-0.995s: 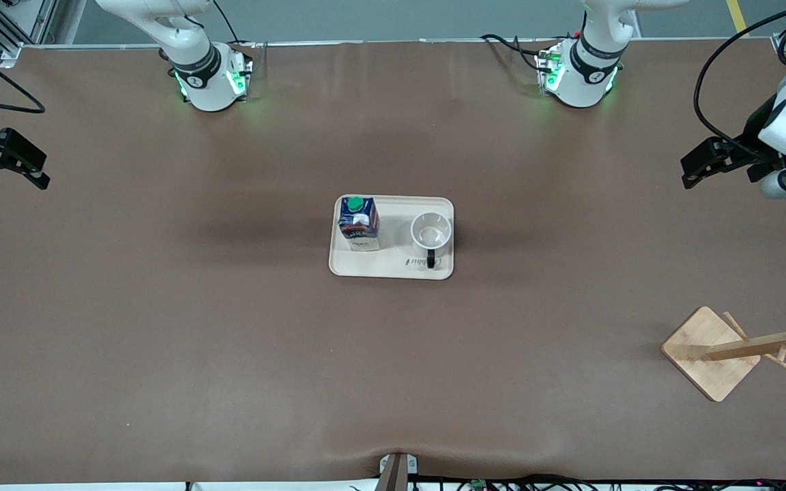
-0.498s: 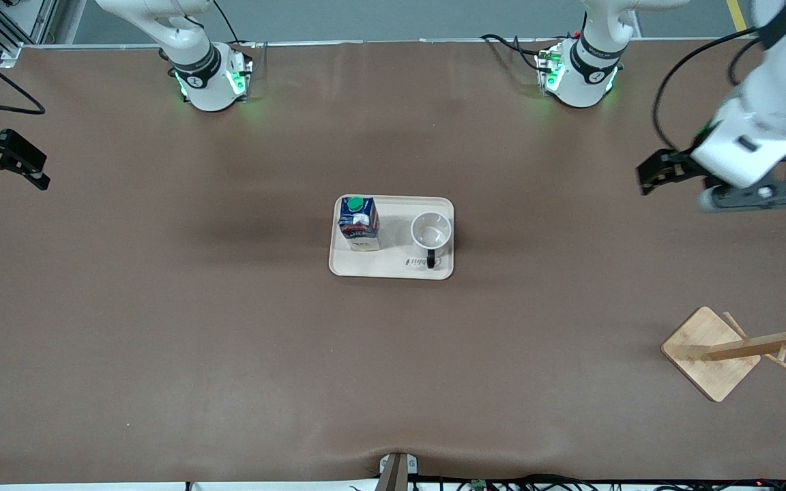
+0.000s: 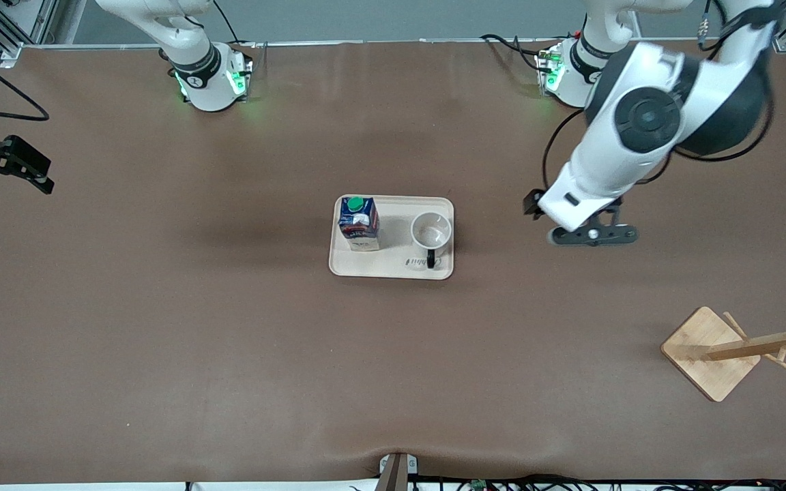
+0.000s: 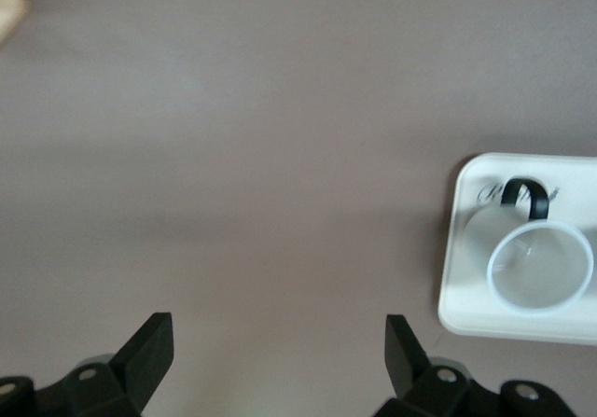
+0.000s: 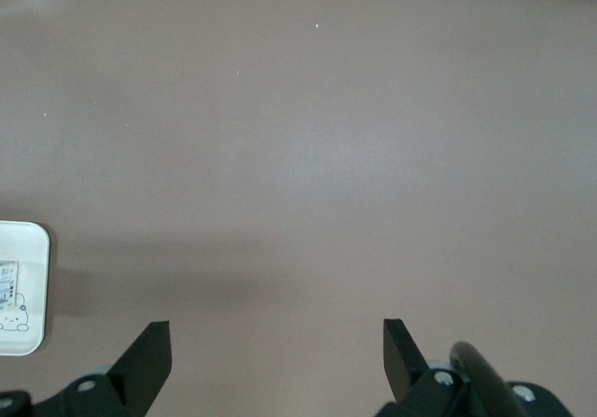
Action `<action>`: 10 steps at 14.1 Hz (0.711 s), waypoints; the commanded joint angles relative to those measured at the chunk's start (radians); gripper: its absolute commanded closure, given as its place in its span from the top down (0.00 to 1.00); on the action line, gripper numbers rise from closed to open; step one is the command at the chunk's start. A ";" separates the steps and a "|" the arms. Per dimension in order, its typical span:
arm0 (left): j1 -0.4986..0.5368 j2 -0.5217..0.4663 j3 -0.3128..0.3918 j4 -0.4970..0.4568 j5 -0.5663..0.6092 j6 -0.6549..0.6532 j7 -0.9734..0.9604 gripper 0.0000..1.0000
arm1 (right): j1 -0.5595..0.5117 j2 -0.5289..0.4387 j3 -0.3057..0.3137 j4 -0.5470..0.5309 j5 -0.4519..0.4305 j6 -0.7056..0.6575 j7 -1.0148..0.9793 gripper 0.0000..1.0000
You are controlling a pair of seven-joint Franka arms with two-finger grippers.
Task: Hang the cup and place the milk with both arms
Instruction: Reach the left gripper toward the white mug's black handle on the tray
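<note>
- Cup [image 3: 431,230] sits upright, mouth up, on tray [image 3: 393,269] mid-table, at the left arm's end of the tray; black handle [image 3: 430,259] points toward the front cam.
- Judged: rigid, prob. ceramic, light but smooth & breakable. Best hold = pinch the rim wall w/ one finger inside, leaving the handle free for a peg.
- Milk [image 3: 359,224] stands upright beside cup on same tray, toward the right arm's end, green cap [image 3: 355,203] up; apart from cup.
- Judged: carton walls give a bit if squeezed, top-heavy if full. Grip across flat sides, mid-height.
- Left gripper [image 4: 277,354] over bare table between tray and the left arm's end, fingers spread wide, nothing held; cup [image 4: 539,260] shows in its wrist view.
- Right gripper [image 5: 275,352] waits over table at the right arm's end, fingers apart, empty.
- Wooden rack [image 3: 741,348] near the left arm's end, nearer front cam than tray.
</note>
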 commanded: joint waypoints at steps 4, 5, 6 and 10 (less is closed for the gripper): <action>-0.112 0.121 -0.038 -0.087 0.012 0.219 -0.109 1.00 | -0.020 0.012 0.014 0.018 0.009 -0.006 -0.022 1.00; -0.129 0.143 -0.036 -0.089 0.008 0.259 -0.109 1.00 | -0.020 0.016 0.014 0.016 0.010 -0.002 -0.021 1.00; -0.129 0.172 -0.038 -0.090 0.008 0.291 -0.112 1.00 | -0.009 0.044 0.015 0.016 0.012 -0.005 -0.021 1.00; -0.186 0.288 -0.036 -0.089 0.008 0.388 -0.159 1.00 | 0.008 0.085 0.020 0.033 0.013 0.000 -0.022 1.00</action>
